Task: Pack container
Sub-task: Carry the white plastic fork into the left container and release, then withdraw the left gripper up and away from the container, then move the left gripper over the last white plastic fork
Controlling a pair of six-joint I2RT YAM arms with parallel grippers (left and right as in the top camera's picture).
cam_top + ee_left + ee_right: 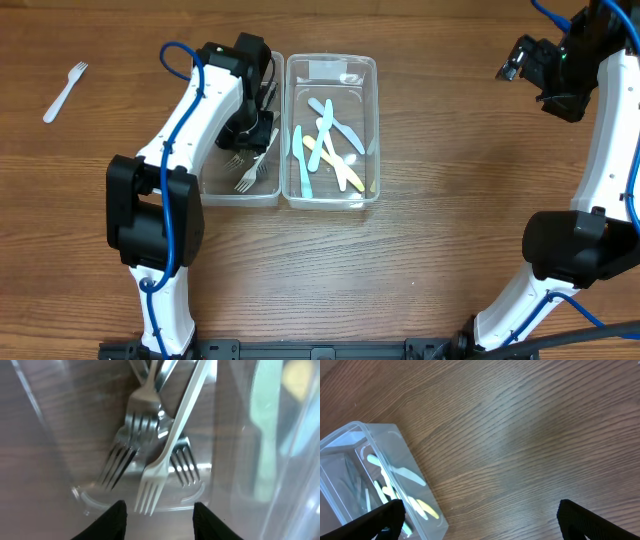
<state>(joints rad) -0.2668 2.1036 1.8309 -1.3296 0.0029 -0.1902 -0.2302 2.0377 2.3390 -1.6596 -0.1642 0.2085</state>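
Note:
Two clear plastic containers stand side by side. The left container (268, 196) holds several forks (246, 165), seen close in the left wrist view: metal forks (131, 440) and a white plastic fork (162, 457) lying across them. The right container (330, 200) holds several pastel plastic knives (330, 145); it also shows in the right wrist view (395, 445). My left gripper (255, 125) (159, 519) is open and empty, low over the left container. My right gripper (525, 65) (480, 520) is open and empty, high at the far right. A white plastic fork (64, 92) lies alone at the far left.
The wood table (450, 220) lies bare between the containers and the right arm. The left arm's body reaches across the left container's left side.

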